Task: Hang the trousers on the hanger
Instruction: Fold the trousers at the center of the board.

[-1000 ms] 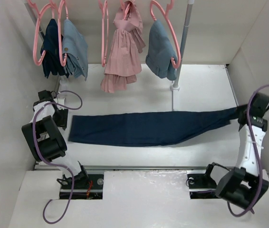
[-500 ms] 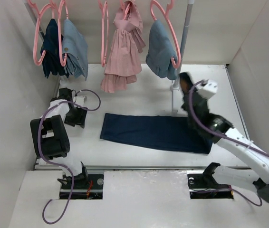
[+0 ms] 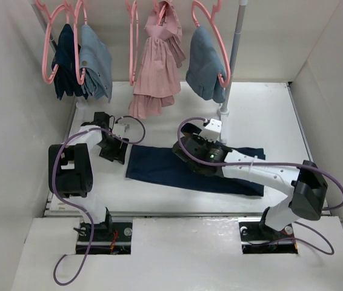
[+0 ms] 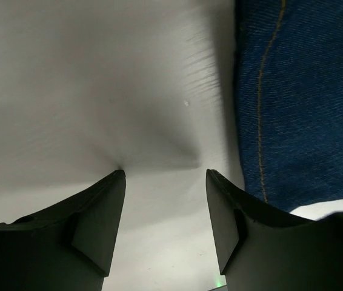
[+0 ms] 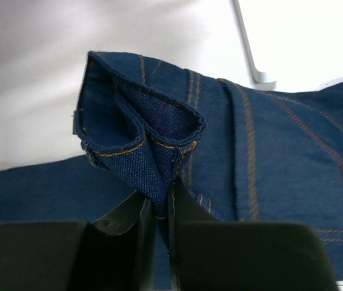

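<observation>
Trousers [image 3: 153, 167] lie flat on the surface [image 3: 268, 115] as a dark navy strip running left-right between the two arms. The right hand [image 5: 161, 197] is raised above them near the middle, fingers together and clamped on a bunched fold of the cloth. Its wrist view shows a stitched edge pinched at the tips and curling up above them, with more layers of the same cloth spread underneath. The left hand [image 4: 165, 176] is low over bare surface just beside the trousers' left end, fingers apart, nothing between them and not touching the cloth. The garment's edge sits off to the right of its wrist view. At the back, pink hangers hang in a row. One hanger [image 3: 134, 60] looks bare, just left of the pink dress [image 3: 156, 66], and the light blue denim garments [image 3: 96, 60] hang on others — all well apart from the trousers.
</observation>
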Robot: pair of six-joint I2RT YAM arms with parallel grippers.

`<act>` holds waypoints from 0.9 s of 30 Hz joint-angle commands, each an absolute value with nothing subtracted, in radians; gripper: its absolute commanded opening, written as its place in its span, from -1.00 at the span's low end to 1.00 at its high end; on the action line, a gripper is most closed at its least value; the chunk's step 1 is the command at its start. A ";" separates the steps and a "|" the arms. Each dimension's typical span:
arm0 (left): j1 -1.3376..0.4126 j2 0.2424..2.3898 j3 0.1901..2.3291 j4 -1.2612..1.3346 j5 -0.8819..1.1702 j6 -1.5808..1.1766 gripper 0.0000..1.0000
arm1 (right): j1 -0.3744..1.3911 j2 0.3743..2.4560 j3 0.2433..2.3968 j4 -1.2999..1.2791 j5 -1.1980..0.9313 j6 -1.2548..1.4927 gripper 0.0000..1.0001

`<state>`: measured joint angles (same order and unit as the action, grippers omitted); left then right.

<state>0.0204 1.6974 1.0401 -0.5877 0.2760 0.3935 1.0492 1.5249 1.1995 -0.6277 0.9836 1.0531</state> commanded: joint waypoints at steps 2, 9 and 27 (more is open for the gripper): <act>0.006 1.729 1.069 -0.612 0.385 0.385 0.06 | 1.092 1.522 1.368 -0.663 1.057 1.141 -1.00; -0.023 1.759 1.055 -0.612 0.423 0.428 -0.14 | 1.221 1.688 1.515 -0.727 1.169 1.150 -1.00; 0.015 1.825 1.092 -0.646 0.354 0.451 -0.30 | 1.347 2.166 1.692 -0.318 0.835 0.557 -0.89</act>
<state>-0.0238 1.7607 1.0863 -0.6235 0.4263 0.4210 1.3460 2.1715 1.6436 -0.4606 1.0122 0.6907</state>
